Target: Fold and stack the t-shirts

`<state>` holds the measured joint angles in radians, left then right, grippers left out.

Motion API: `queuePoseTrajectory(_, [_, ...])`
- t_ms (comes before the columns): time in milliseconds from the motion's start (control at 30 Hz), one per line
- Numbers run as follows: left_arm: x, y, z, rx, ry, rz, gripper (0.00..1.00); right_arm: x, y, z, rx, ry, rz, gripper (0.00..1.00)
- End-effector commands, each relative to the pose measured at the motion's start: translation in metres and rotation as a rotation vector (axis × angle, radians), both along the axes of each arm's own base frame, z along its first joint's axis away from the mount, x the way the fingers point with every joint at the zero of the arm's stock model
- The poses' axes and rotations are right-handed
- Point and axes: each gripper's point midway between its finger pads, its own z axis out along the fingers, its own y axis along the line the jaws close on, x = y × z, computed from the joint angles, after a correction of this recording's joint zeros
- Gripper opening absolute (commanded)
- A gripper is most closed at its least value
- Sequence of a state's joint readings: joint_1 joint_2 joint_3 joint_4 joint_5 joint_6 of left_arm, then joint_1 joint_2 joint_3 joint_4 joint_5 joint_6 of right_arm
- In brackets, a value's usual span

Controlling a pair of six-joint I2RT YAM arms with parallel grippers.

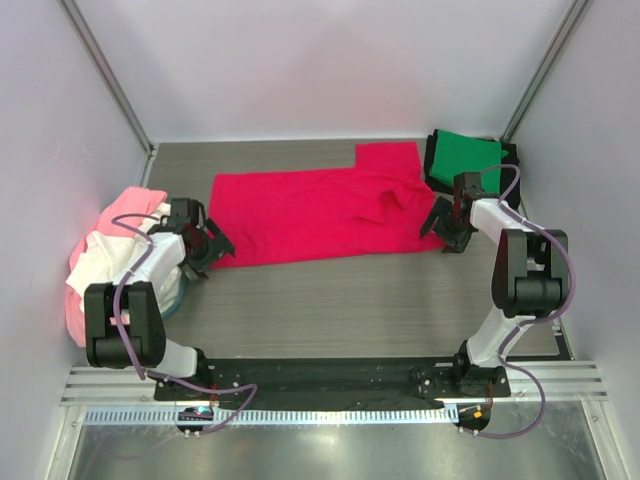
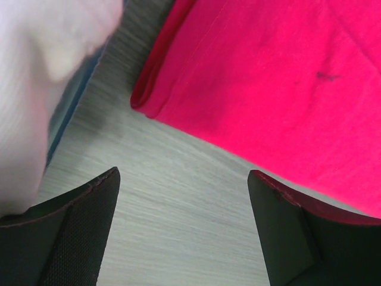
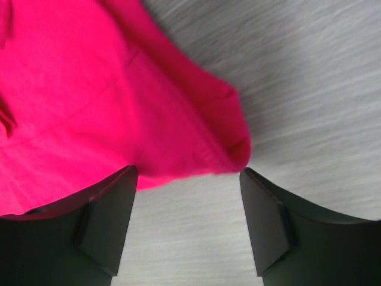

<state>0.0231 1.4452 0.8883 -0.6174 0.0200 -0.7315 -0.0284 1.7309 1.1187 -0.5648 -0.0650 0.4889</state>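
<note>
Both gaping: left tool (image 1: 208,246), right tool (image 1: 446,224) flank crimson t-shirt (image 1: 310,212) lengthwise.

six t-shirts (image 1: 310,215) (one spread), two arms (image 1: 520,270)

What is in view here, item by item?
crimson t-shirt: one, red-pink, laid out mid-table
green t-shirt: one, green, folded, far right corner
black t-shirt: one, black, under the green one
light pink t-shirt: one, pink, heap at left edge
white t-shirt: one, white, on that heap
teal cloth: one, greyish-teal, under the white
table: one, grey wood-grain
left gripper: one, black, open, by crimson shirt's left end
right gripper: one, black, open, by its right end
</note>
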Motion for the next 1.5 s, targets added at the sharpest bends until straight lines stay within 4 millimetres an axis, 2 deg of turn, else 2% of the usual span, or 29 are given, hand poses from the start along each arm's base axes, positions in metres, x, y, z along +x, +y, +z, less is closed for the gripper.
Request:
queuePoseTrajectory(0, [0.019, 0.001, 0.0, 0.001, -0.077, 0.032, 0.89, 0.021, -0.005, 0.002, 0.035, -0.074, -0.014, 0.77])
queuePoseTrajectory(167, [0.023, 0.01, -0.012, 0.035, -0.075, 0.102, 0.89, 0.024, -0.006, -0.012, 0.044, -0.056, -0.024, 0.75])
queuePoseTrajectory(267, [0.023, 0.013, -0.024, 0.046, -0.04, 0.128, 0.81, 0.023, -0.007, -0.017, 0.039, -0.047, -0.032, 0.67])
queuePoseTrajectory(367, [0.023, 0.019, -0.035, 0.076, -0.01, 0.147, 0.7, 0.022, -0.01, -0.019, 0.024, -0.047, -0.035, 0.49])
queuePoseTrajectory(400, [0.025, 0.02, -0.037, 0.082, -0.007, 0.15, 0.61, 0.022, -0.01, -0.017, 0.021, -0.05, -0.038, 0.35])
queuePoseTrajectory(467, [0.026, 0.022, -0.045, 0.096, 0.017, 0.149, 0.48, 0.02, -0.012, -0.016, 0.01, -0.048, -0.043, 0.19])
queuePoseTrajectory(500, [0.029, 0.023, -0.047, 0.097, 0.02, 0.148, 0.33, 0.022, -0.013, -0.013, 0.008, -0.054, -0.047, 0.04])
queuePoseTrajectory(533, [0.039, 0.022, -0.041, 0.092, 0.003, 0.14, 0.22, 0.023, -0.013, -0.01, 0.005, -0.057, -0.048, 0.01])
queuePoseTrajectory(567, [0.042, 0.017, -0.045, 0.072, 0.023, 0.122, 0.1, 0.022, -0.012, -0.007, 0.011, -0.048, -0.046, 0.01])
queuePoseTrajectory(600, [0.046, 0.015, -0.041, 0.057, 0.022, 0.116, 0.0, 0.031, -0.012, 0.004, 0.016, -0.072, -0.043, 0.01])
queuePoseTrajectory(633, [0.05, 0.012, -0.036, 0.046, 0.023, 0.112, 0.0, 0.034, -0.012, 0.013, 0.016, -0.08, -0.041, 0.01])
queuePoseTrajectory(667, [0.058, 0.008, -0.017, 0.031, 0.002, 0.102, 0.0, 0.033, -0.011, 0.022, 0.019, -0.077, -0.038, 0.01])
queuePoseTrajectory(700, [0.062, 0.008, -0.004, 0.03, -0.023, 0.101, 0.0, 0.041, -0.012, 0.042, 0.013, -0.121, -0.034, 0.01])
queuePoseTrajectory(767, [0.067, 0.009, 0.026, 0.033, -0.084, 0.106, 0.0, 0.041, -0.017, 0.083, -0.014, -0.211, -0.046, 0.01])
queuePoseTrajectory(800, [0.062, 0.013, 0.054, 0.053, -0.142, 0.118, 0.0, 0.035, -0.024, 0.094, -0.055, -0.223, -0.064, 0.01])
queuePoseTrajectory(833, [0.058, 0.016, 0.065, 0.07, -0.164, 0.126, 0.0, 0.029, -0.027, 0.101, -0.067, -0.232, -0.071, 0.01])
queuePoseTrajectory(867, [0.046, 0.019, 0.07, 0.082, -0.162, 0.134, 0.0, 0.016, -0.036, 0.118, -0.104, -0.26, -0.103, 0.01])
queuePoseTrajectory(900, [0.039, 0.02, 0.074, 0.09, -0.168, 0.138, 0.0, 0.007, -0.039, 0.118, -0.107, -0.259, -0.117, 0.01])
queuePoseTrajectory(933, [0.03, 0.019, 0.084, 0.084, -0.198, 0.138, 0.0, -0.014, -0.039, 0.107, -0.101, -0.234, -0.134, 0.01])
queuePoseTrajectory(967, [0.022, 0.017, 0.079, 0.075, -0.189, 0.132, 0.0, -0.026, -0.038, 0.097, -0.097, -0.21, -0.144, 0.01])
queuePoseTrajectory(1000, [0.006, 0.015, 0.06, 0.067, -0.14, 0.128, 0.0, -0.052, -0.038, 0.066, -0.102, -0.129, -0.159, 0.01])
queuePoseTrajectory(1067, [-0.013, 0.011, 0.042, 0.045, -0.108, 0.129, 0.0, -0.073, -0.038, 0.042, -0.088, -0.083, -0.212, 0.01])
queuePoseTrajectory(1100, [-0.02, 0.009, 0.033, 0.034, -0.09, 0.13, 0.0, -0.096, -0.035, 0.015, -0.074, -0.012, -0.226, 0.01])
queuePoseTrajectory(1133, [-0.038, 0.004, 0.012, 0.012, -0.04, 0.127, 0.0, -0.105, -0.031, 0.006, -0.052, 0.01, -0.239, 0.01])
queuePoseTrajectory(1167, [-0.041, 0.002, 0.007, 0.0, -0.039, 0.128, 0.0, -0.109, -0.03, -0.002, -0.032, 0.019, -0.266, 0.01])
queuePoseTrajectory(1200, [-0.049, 0.0, -0.001, -0.01, -0.022, 0.13, 0.0, -0.123, -0.029, -0.014, -0.018, 0.055, -0.292, 0.01])
queuePoseTrajectory(1233, [-0.06, -0.002, -0.012, -0.022, 0.006, 0.135, 0.0, -0.127, -0.026, -0.017, 0.001, 0.063, -0.304, 0.01])
queuePoseTrajectory(1333, [-0.073, -0.009, -0.02, -0.068, 0.021, 0.152, 0.0, -0.137, -0.032, -0.02, 0.018, 0.061, -0.387, 0.01])
queuePoseTrajectory(1467, [-0.082, -0.014, -0.021, -0.095, 0.016, 0.163, 0.02, -0.147, -0.04, -0.018, 0.037, 0.035, -0.484, 0.01])
